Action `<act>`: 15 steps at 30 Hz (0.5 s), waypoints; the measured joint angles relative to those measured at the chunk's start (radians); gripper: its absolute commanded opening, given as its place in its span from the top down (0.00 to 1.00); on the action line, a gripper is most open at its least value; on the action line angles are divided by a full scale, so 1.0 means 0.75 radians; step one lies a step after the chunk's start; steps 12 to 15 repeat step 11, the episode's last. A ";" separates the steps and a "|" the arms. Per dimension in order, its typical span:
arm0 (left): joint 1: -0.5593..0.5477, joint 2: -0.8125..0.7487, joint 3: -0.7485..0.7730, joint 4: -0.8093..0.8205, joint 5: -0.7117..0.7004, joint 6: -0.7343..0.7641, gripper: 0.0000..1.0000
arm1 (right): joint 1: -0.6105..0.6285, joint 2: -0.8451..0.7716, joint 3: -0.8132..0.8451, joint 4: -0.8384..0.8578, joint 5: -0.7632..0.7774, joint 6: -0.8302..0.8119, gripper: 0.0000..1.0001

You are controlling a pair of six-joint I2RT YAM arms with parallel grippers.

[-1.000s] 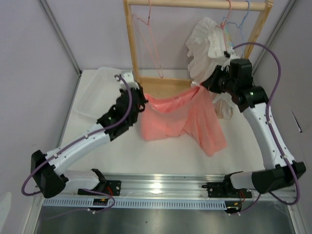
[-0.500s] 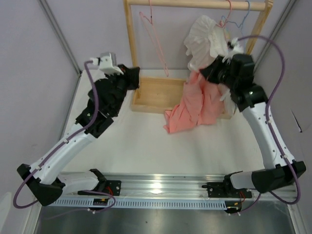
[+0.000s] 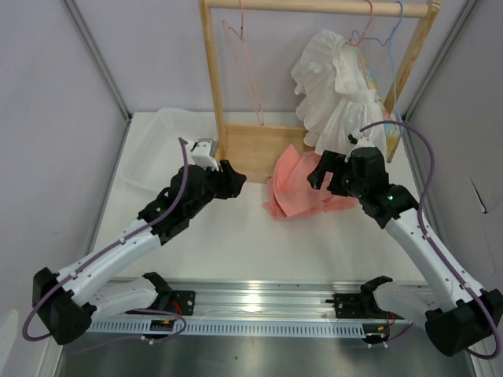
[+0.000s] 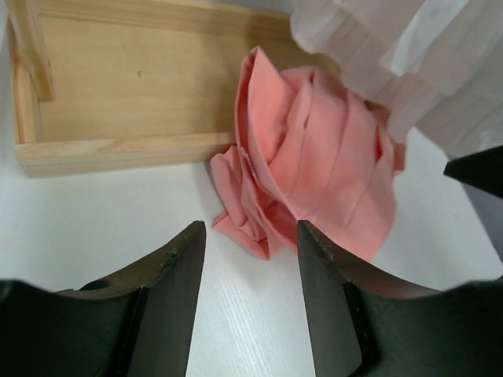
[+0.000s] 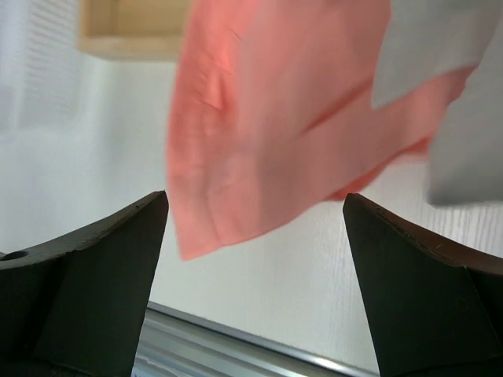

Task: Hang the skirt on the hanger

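**Two grippers empty, the skirt unhung**

None of the hanging is judged to be done. The salmon-pink pleated cloth skirt (image 3: 299,188) lies in a crumpled heap on the white table (image 3: 236,243), partly draped over the front edge of the flat wooden base (image 3: 251,149) of the clothes rack, just below the white ruffled garment (image 3: 330,86); the thin pink wire hanger (image 3: 247,71) hangs bare from the rack's top rail (image 3: 314,6), well apart from the skirt.

The left gripper (image 4: 250,236) is held near the heap with its jaws part-way apart and nothing between them; the nearest fold lies just beyond the fingertips, untouched. The right gripper (image 5: 255,203) is spread wide and is likewise empty; the cloth is seen beyond its fingers, not between them.

The whole task is therefore judged to be left: the skirt is to be picked up, the hanger is to be reached, and the cloth is to be fitted onto the wire. Which edge of the heap is the waistband cannot be told.
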 measured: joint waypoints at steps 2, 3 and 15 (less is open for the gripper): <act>0.000 -0.061 0.000 -0.011 0.010 0.003 0.44 | 0.000 -0.041 0.033 0.033 -0.001 0.004 0.01; 0.000 -0.088 0.001 -0.020 0.016 0.004 0.44 | 0.000 -0.053 0.043 0.045 0.000 0.006 0.01; 0.000 -0.174 0.009 -0.157 0.028 0.044 0.42 | -0.024 -0.065 0.044 0.078 -0.003 0.034 0.00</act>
